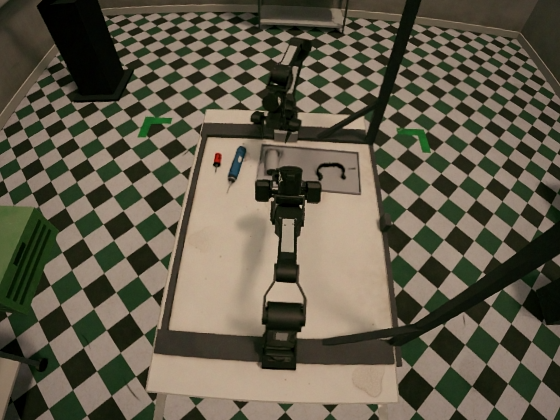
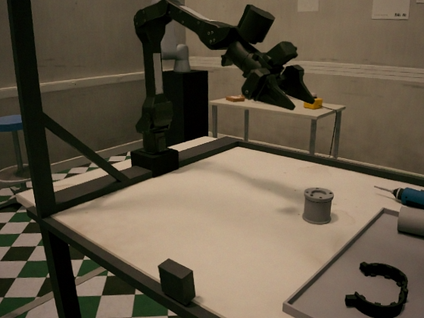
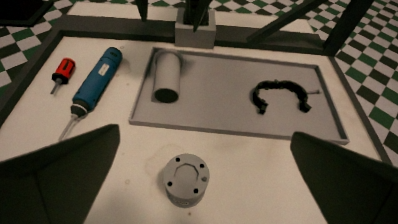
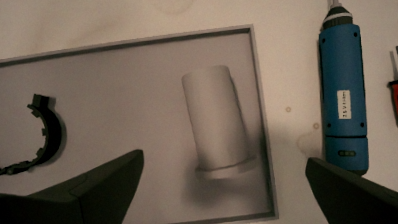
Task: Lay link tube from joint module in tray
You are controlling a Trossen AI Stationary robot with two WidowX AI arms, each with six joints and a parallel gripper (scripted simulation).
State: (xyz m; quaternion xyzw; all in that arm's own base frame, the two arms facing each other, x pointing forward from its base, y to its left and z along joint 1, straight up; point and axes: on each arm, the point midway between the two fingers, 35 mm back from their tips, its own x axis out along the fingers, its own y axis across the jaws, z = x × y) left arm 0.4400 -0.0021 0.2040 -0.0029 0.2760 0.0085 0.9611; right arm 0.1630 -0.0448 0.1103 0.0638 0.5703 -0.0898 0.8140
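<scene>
The grey joint module (image 2: 318,206) (image 3: 186,180) stands upright on the white table (image 1: 225,280), in front of the grey tray (image 1: 350,186) (image 2: 341,272) (image 3: 225,105) (image 4: 125,85). The pale link tube (image 1: 271,159) (image 2: 410,221) (image 3: 167,77) (image 4: 217,120) lies on its side in the tray's left end. My left gripper (image 1: 289,176) (image 2: 303,103) (image 3: 207,136) is open and empty, high above the module, which it hides in the top view. My right gripper (image 1: 286,136) (image 4: 225,161) is open and empty above the tube.
A black curved clamp (image 4: 47,135) lies in the tray. A blue driver (image 1: 236,162) (image 3: 97,77) (image 4: 342,100) and a red tool (image 1: 217,159) (image 3: 62,72) lie left of the tray. A dark block (image 1: 385,221) (image 2: 176,282) sits on the table's edge.
</scene>
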